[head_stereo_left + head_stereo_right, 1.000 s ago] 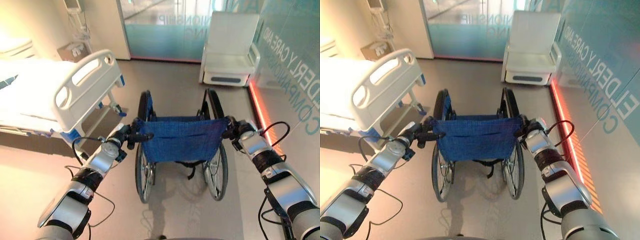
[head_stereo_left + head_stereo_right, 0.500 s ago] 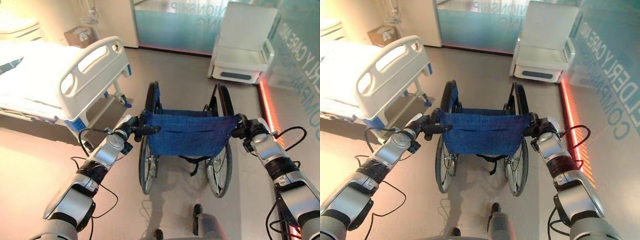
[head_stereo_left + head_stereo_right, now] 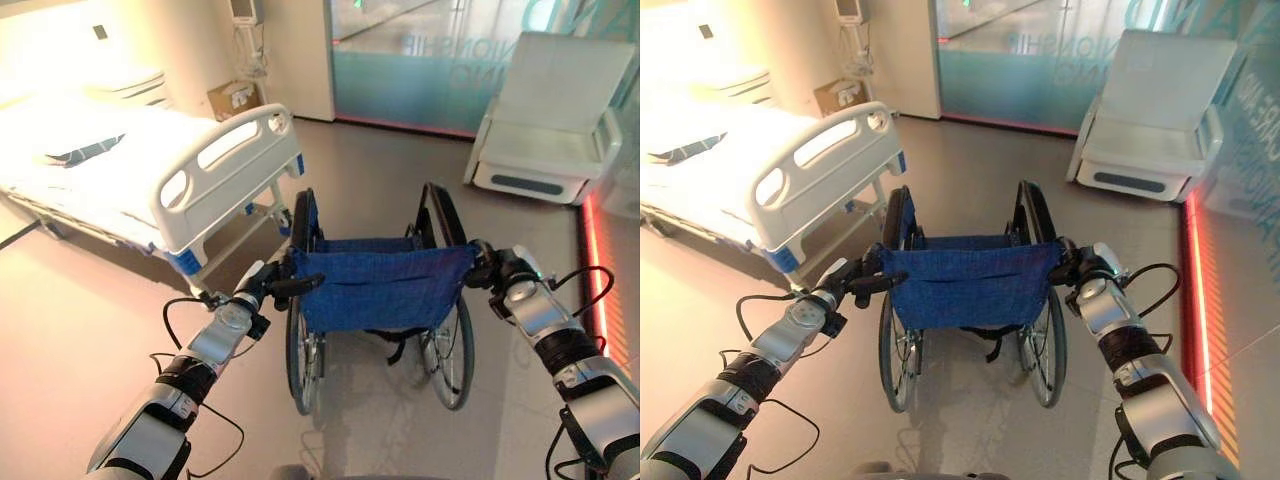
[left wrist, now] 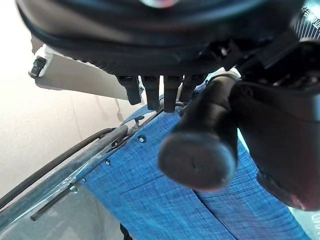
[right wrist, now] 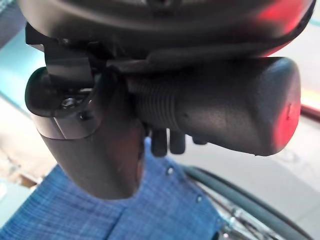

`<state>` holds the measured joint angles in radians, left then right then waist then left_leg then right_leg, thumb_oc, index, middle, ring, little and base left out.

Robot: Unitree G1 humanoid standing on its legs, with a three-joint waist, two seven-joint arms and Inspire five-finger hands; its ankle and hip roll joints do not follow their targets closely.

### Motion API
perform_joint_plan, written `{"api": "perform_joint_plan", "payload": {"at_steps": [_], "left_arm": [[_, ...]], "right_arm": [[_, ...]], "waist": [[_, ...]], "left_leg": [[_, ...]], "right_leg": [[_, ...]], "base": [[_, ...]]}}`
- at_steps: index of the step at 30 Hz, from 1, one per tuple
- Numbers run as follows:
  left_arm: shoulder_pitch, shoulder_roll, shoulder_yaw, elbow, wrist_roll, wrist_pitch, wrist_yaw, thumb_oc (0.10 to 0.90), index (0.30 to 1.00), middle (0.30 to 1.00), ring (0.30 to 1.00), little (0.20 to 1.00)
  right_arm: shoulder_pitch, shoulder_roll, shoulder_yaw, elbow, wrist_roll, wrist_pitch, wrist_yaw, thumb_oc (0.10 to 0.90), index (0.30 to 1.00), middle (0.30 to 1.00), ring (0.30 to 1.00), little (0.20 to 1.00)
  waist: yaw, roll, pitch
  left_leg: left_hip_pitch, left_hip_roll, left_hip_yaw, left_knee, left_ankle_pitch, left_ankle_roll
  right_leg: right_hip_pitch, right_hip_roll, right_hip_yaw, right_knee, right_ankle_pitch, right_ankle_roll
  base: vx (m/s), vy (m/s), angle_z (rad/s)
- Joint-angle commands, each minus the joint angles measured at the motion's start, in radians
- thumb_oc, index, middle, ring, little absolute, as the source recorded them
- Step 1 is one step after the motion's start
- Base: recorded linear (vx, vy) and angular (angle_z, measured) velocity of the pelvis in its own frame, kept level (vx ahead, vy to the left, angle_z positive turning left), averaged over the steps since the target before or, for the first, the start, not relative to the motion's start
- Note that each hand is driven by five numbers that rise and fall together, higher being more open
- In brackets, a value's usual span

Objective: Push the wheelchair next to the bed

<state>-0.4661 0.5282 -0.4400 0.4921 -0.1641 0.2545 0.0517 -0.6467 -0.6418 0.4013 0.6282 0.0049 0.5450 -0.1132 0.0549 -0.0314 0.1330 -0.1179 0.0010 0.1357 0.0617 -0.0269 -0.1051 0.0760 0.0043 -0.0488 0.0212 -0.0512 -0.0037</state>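
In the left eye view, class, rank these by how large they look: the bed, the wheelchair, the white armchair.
1. Bed, largest.
2. Wheelchair.
3. White armchair, smallest, though it stands farthest from the camera, so its true size is unsure.

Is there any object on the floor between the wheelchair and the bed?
Nothing visible does. The floor between the wheelchair and the bed looks bare. The left hand and right hand grip its push handles.
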Motion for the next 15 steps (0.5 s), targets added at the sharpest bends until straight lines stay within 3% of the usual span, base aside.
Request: {"api": "perform_joint_plan", "payload": {"at_steps": [1,4,5,7,9,11,13,14,15], "left_arm": [[0.064,0.108,0.093,0.03,0.069,0.023,0.058,0.4,0.3,0.3,0.3,0.3],[0.075,0.133,0.124,0.021,0.059,0.024,0.052,0.4,0.3,0.3,0.3,0.3],[0.071,0.131,0.121,0.035,0.054,0.02,0.048,0.4,0.3,0.3,0.3,0.3],[0.066,0.132,0.118,0.043,0.059,0.012,0.029,0.4,0.3,0.3,0.3,0.3],[0.051,0.127,0.098,0.042,0.085,0.019,0.018,0.4,0.3,0.3,0.3,0.3],[0.017,0.131,0.07,0.046,0.097,0.034,0.004,0.4,0.3,0.3,0.3,0.3],[-0.01,0.131,0.042,0.054,0.109,0.045,0.0,0.4,0.3,0.3,0.3,0.3],[-0.034,0.126,0.016,0.066,0.118,0.06,0.013,0.4,0.3,0.3,0.3,0.3],[-0.049,0.127,0.008,0.077,0.12,0.067,0.016,0.4,0.3,0.3,0.3,0.3]], "right_arm": [[0.197,0.046,0.069,-0.081,0.019,-0.177,0.057,0.4,0.3,0.3,0.3,0.3],[0.18,0.033,0.075,-0.09,-0.02,-0.209,0.089,0.4,0.3,0.3,0.3,0.3],[0.176,0.033,0.073,-0.077,-0.016,-0.206,0.082,0.4,0.3,0.3,0.3,0.3],[0.174,0.038,0.067,-0.056,-0.01,-0.192,0.094,0.4,0.3,0.3,0.3,0.3],[0.177,0.052,0.062,-0.02,0.022,-0.174,0.088,0.4,0.3,0.3,0.3,0.3],[0.18,0.063,0.057,-0.006,0.044,-0.161,0.086,0.4,0.3,0.3,0.3,0.3],[0.195,0.068,0.048,-0.008,0.063,-0.153,0.081,0.4,0.3,0.3,0.3,0.3],[0.219,0.071,0.043,-0.019,0.079,-0.147,0.082,0.4,0.3,0.3,0.3,0.3],[0.228,0.074,0.042,-0.028,0.081,-0.139,0.089,0.4,0.3,0.3,0.3,0.3]], "waist": [[0.02,0.044,0.07],[0.029,0.047,0.042],[0.029,0.044,0.03],[0.034,0.033,0.02],[0.043,0.019,0.001],[0.039,0.021,-0.008],[0.03,0.03,-0.016],[0.006,0.037,-0.019],[-0.015,0.036,-0.012]], "left_leg": [[-0.129,0.019,-0.041,-0.124,0.244,0.03],[-0.105,0.023,-0.001,-0.089,0.202,0.053],[-0.102,0.016,-0.008,-0.021,0.17,0.069],[-0.109,-0.003,-0.018,0.045,0.122,0.091],[-0.066,-0.022,-0.008,0.035,0.101,0.125],[-0.031,-0.039,-0.021,0.023,0.087,0.141],[-0.015,-0.043,-0.032,0.024,0.074,0.148],[0.024,-0.053,-0.046,0.025,0.057,0.155],[0.059,-0.061,-0.048,0.026,0.043,0.159]], "right_leg": [[0.154,0.021,-0.014,0.029,-0.063,0.044],[0.172,-0.003,-0.018,0.059,-0.119,0.065],[0.163,-0.017,-0.027,0.098,-0.135,0.075],[0.155,-0.041,-0.03,0.188,-0.115,0.093],[0.134,-0.081,-0.047,0.361,-0.002,0.138],[0.101,-0.102,-0.042,0.503,0.056,0.146],[0.058,-0.088,-0.026,0.598,0.086,0.146],[-0.025,-0.082,-0.024,0.656,0.148,0.145],[-0.096,-0.095,-0.032,0.663,0.161,0.142]], "base": [[0.52,0.187,-0.4],[0.56,0.252,-0.72],[0.46,0.216,-0.58],[0.51,0.23,-0.39],[0.52,0.235,-0.28],[0.46,0.199,-0.31],[0.48,0.173,-0.16],[0.56,0.159,-0.02],[0.53,0.134,-0.13]]}}
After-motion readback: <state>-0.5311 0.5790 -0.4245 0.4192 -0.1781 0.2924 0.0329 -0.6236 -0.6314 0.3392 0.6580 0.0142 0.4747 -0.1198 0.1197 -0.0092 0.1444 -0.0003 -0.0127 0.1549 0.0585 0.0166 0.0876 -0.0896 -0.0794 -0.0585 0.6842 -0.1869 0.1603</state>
